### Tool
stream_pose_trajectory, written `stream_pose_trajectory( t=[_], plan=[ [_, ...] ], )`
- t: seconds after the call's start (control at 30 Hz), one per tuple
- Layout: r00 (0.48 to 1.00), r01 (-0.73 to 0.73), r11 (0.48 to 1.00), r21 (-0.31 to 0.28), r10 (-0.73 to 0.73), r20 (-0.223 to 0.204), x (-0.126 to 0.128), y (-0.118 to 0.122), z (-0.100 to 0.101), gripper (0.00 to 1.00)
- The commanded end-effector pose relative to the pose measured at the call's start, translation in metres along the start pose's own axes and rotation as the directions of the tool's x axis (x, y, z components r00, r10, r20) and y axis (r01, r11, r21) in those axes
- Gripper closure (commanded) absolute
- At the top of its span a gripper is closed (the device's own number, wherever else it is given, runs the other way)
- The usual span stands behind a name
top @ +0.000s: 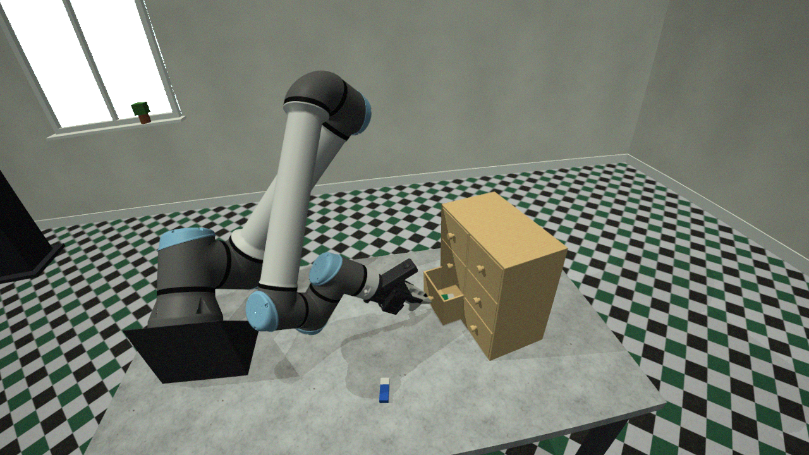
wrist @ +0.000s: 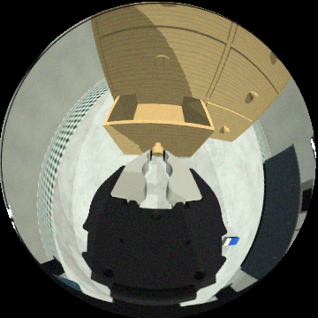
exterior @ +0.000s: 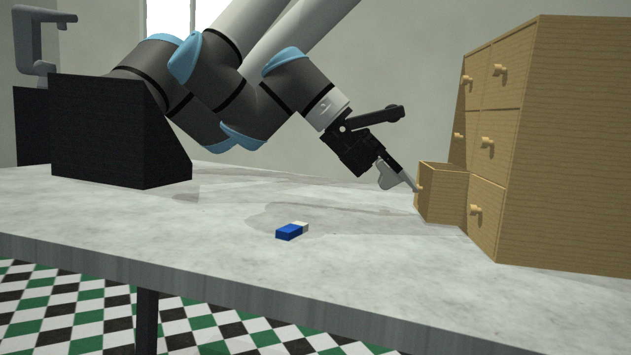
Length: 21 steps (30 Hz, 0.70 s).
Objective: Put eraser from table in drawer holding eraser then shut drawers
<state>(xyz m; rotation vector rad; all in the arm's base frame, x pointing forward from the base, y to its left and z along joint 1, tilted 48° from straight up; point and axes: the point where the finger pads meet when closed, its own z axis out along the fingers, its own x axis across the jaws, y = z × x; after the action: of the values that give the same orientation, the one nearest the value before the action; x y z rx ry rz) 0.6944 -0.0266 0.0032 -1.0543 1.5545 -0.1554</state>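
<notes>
The eraser (top: 383, 390) (exterior: 291, 230) (wrist: 231, 241), blue and white, lies flat on the table in front of the chest. The wooden chest (top: 526, 299) (exterior: 564, 132) (wrist: 141, 44) stands upright. Its bottom drawer (top: 450, 311) (exterior: 445, 194) (wrist: 155, 132) in the left column, as the wrist view faces it, stands well out. A green-and-white eraser (top: 447, 297) lies inside that drawer; the drawer's front hides it in the wrist view. My gripper (top: 428, 300) (exterior: 416, 190) (wrist: 157, 151) is shut on this drawer's knob (wrist: 157, 147), tilted down toward it. The other drawers look shut.
The robot's black base block (top: 194, 353) (exterior: 96, 132) stands at the other end of the table (top: 271, 418) (exterior: 211, 251). The near bottom drawer's knob (top: 473, 328) (exterior: 474, 209) (wrist: 224, 129) sticks out beside the open drawer, and further knobs stick out above.
</notes>
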Motion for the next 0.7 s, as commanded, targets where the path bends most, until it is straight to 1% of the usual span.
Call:
stream_pose_trajectory(
  t=[0.0, 0.67],
  plan=[
    [1.000, 0.000, 1.000, 0.001, 0.000, 0.000, 0.0002, 0.0007, -0.0016, 0.93],
    [1.000, 0.000, 1.000, 0.001, 0.000, 0.000, 0.0002, 0.0028, -0.0042, 0.93]
  ],
)
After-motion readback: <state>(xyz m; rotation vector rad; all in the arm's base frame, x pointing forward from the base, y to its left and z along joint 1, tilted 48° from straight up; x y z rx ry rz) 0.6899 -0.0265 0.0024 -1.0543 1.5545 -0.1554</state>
